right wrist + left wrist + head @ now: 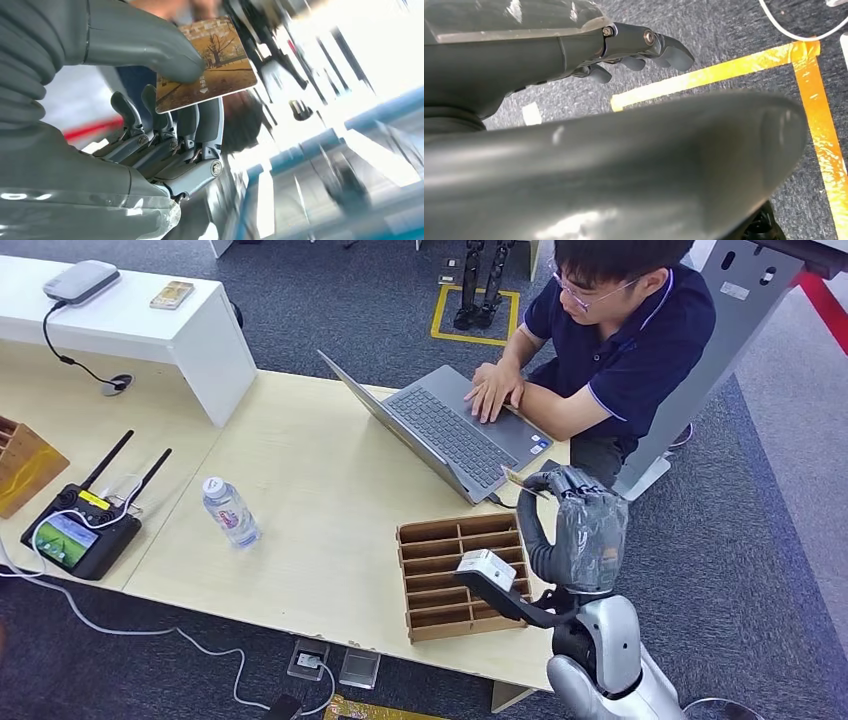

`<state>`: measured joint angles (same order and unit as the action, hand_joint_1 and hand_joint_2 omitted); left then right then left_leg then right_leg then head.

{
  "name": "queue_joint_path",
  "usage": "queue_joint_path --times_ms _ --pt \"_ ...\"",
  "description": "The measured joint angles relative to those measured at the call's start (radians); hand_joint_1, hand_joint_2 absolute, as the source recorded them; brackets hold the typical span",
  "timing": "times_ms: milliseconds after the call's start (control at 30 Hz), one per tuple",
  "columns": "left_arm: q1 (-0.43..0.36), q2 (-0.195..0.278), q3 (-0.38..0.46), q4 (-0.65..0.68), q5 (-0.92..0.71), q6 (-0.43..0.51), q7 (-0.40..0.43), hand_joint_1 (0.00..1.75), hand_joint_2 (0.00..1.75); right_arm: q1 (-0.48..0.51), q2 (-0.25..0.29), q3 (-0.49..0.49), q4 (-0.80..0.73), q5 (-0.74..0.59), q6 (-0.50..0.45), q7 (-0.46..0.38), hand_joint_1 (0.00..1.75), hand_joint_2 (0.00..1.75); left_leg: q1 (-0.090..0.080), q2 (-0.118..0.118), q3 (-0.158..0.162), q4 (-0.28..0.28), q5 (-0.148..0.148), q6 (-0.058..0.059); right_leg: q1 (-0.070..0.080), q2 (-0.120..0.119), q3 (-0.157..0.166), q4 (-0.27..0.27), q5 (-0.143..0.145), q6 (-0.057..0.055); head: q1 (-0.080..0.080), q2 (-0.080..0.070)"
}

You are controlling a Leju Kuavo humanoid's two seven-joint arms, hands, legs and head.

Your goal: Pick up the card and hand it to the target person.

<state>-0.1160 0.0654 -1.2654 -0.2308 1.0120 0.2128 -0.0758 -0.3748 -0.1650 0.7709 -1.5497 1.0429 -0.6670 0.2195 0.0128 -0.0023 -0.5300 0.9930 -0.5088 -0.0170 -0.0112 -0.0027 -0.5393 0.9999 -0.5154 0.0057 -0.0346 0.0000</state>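
Observation:
My right hand (578, 515) is raised above the desk's right end, just in front of the laptop (452, 430). It pinches a brown picture card (207, 62) between thumb and fingers; the card's edge (515, 479) shows at the hand's tip, pointing toward the person (610, 340). That person sits behind the desk in a dark polo, both hands on the laptop's palm rest. My left hand (634, 50) hangs over dark carpet with its fingers curled and nothing in them.
A wooden slotted card tray (462, 575) lies under my right arm. A water bottle (230, 512) stands mid-desk, a remote controller (82, 530) with cables at the left. A white shelf (130, 320) sits at the back left. Yellow floor tape (704, 75) marks the carpet.

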Motion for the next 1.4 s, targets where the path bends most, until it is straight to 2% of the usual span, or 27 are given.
queue_joint_path --times_ms 133,233,367,700,1400 --pt "-0.001 -0.003 0.0 0.0 -0.01 0.0 0.002 0.0 0.0 -0.008 0.012 -0.02 0.0 0.024 -0.021 -0.06 1.41 1.75 0.0 0.0 0.0 0.0 0.0 0.0 0.0 0.0 0.0 0.0 0.0 0.0 0.001 0.0" --pt "-0.001 -0.003 0.0 0.0 -0.01 0.0 0.002 0.0 0.0 -0.008 0.014 -0.022 0.001 0.026 -0.021 -0.066 1.41 1.75 0.0 0.0 0.0 0.0 0.0 0.0 0.0 0.0 0.0 0.0 0.0 0.0 0.001 0.0" --pt "-0.008 -0.011 -0.001 0.0 -0.02 0.011 0.008 0.0 0.0 -0.008 0.143 -0.181 0.129 0.18 -0.022 -0.273 1.41 1.75 0.0 -0.001 0.0 0.0 0.0 0.0 0.0 -0.001 0.0 0.0 0.0 0.0 -0.001 0.0" --pt "-0.016 -0.011 -0.002 0.0 -0.03 0.013 0.014 0.0 0.0 0.002 0.206 -0.284 0.207 0.245 -0.022 -0.254 1.41 1.75 0.0 0.0 0.0 0.0 0.0 0.0 0.0 0.0 0.0 0.0 0.0 0.0 0.0 0.0" --pt "-0.012 -0.012 -0.002 0.0 -0.026 0.039 0.013 0.0 0.0 0.002 0.255 -0.319 0.262 0.247 -0.023 -0.263 1.41 1.75 0.0 0.0 -0.001 0.0 0.0 0.0 0.0 0.0 0.0 0.0 0.0 0.0 0.0 0.0"
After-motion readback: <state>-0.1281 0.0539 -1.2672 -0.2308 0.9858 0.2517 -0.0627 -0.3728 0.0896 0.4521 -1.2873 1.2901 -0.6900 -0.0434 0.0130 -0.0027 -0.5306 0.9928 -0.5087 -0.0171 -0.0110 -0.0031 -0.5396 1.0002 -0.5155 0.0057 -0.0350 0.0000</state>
